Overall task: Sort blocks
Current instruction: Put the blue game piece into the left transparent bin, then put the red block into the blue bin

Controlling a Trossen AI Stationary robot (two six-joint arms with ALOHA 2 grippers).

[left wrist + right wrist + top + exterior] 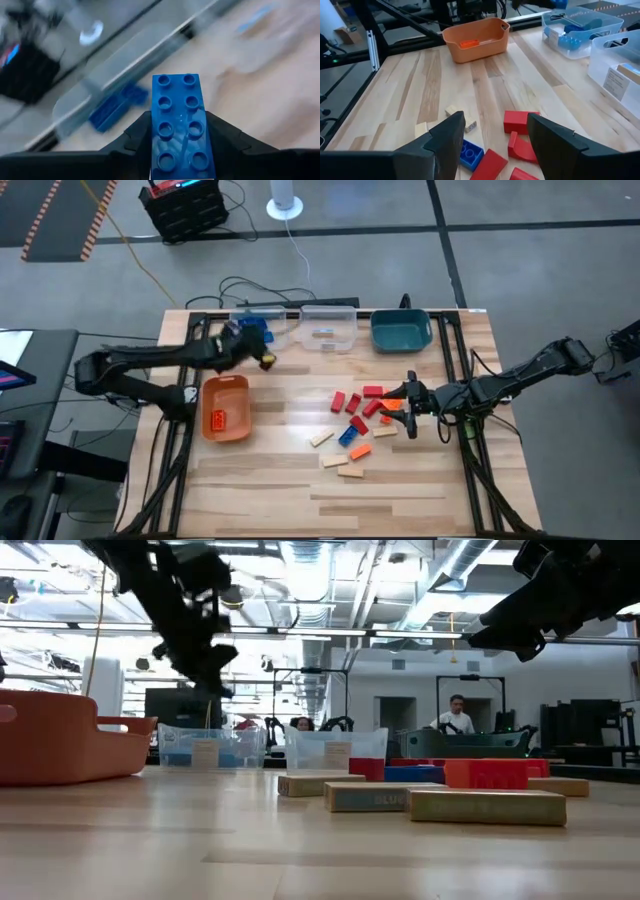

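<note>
My left gripper (248,346) moves fast toward the clear bin (256,326) on the table's far left, shut on a blue studded brick (181,115). Other blue bricks (116,106) lie in that bin. My right gripper (409,406) is open, high over the right edge of the loose pile. Between its fingers (496,123) show red blocks (520,122) and a blue brick (470,153) on the table. Red (339,401), orange (360,450), blue (348,435) and tan blocks (334,461) lie flat mid-table. My left gripper pinches the blue brick by its long sides, at its near half (177,140), one finger (137,137) on each side. The brick lies along the fingers, studs facing the wrist camera, and its free end sticks out past them. It is lifted clear, above the table, short of the clear bin.
An orange bin (225,408) with an orange block stands left of the pile. A second clear bin (328,328) holds a tan piece, and a teal bin (400,330) sits at the far edge. Bare tabletop stretches along the near side. People show in the room beyond.
</note>
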